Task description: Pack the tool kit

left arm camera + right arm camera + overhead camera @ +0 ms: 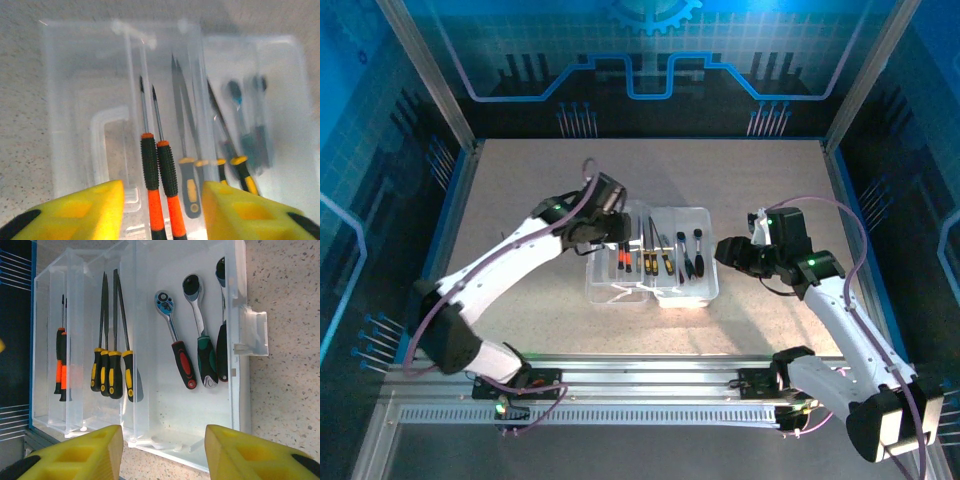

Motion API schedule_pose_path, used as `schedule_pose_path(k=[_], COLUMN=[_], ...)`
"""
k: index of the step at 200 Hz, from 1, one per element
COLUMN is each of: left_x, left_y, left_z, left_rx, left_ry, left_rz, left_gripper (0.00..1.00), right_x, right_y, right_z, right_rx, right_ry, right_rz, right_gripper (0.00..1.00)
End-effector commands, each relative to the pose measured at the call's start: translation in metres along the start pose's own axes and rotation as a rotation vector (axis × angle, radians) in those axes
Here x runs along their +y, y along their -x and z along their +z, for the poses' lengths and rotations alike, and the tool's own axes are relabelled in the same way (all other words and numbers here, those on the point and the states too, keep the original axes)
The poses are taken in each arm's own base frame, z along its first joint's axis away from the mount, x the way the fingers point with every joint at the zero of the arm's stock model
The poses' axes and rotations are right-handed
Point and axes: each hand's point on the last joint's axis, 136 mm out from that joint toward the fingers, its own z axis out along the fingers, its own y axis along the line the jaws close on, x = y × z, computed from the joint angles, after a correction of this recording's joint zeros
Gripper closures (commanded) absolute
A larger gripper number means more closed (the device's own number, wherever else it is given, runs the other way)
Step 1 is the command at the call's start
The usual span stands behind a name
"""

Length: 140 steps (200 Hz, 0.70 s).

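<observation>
On the speckled table (pixel 520 200) the clear case (pixel 712 290) lies open near the middle (2 halves side by side). The left tool (pixel 162 200) hangs over its left half, the right tool (pixel 164 445) just beside its right edge. Both gape partway, holding nothing. Inside lie 2 orange-handled screwdrivers (pixel 159 170), touching.

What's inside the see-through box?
Inside the clear case lie two orange-and-black screwdrivers, several yellow-handled tools, a red-black ratchet and a green ratchet. A third handle at the edge is partly covered by the case's wall.
</observation>
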Motion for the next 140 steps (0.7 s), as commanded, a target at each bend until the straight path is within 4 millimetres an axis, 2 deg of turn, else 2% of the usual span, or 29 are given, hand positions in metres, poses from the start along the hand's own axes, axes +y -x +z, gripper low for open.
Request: schedule_pose_path(k=[1, 21, 37, 54, 76, 102, 123, 140], left_x=[0.047, 0.107, 0.156, 0.191, 0.211, 0.222, 0.234, 0.247], left_y=[0.011, 0.002, -0.016, -0.039, -0.064, -0.078, -0.073, -0.054], left_z=[-0.039, -0.059, -0.07, -0.077, -0.075, -0.058, -0.047, -0.052], left_rx=[-0.132, -0.225, -0.278, -0.321, -0.323, -0.285, -0.262, -0.294], left_ry=[0.072, 0.156, 0.232, 0.289, 0.31, 0.322, 0.355, 0.4], left_rz=[-0.064, -0.203, -0.341, -0.458, -0.563, -0.633, -0.657, -0.658], left_gripper=[0.45, 0.33, 0.21, 0.15, 0.08, 0.09, 0.15, 0.17], right_x=[0.01, 0.012, 0.016, 0.026, 0.051, 0.074, 0.085, 0.084], right_y=[0.004, 0.003, 0.001, -0.005, -0.022, -0.036, -0.044, -0.048], right_z=[-0.006, -0.004, 0.0, 0.009, 0.026, 0.04, 0.045, 0.045], right_rx=[-0.001, 0.002, 0.01, 0.028, 0.072, 0.089, 0.123, 0.138], right_ry=[0.02, 0.028, 0.036, 0.05, 0.09, 0.123, 0.138, 0.124], right_rz=[-0.005, -0.009, -0.022, -0.049, -0.118, -0.183, -0.214, -0.224], right_gripper=[0.52, 0.52, 0.52, 0.52, 0.5, 0.45, 0.44, 0.44])
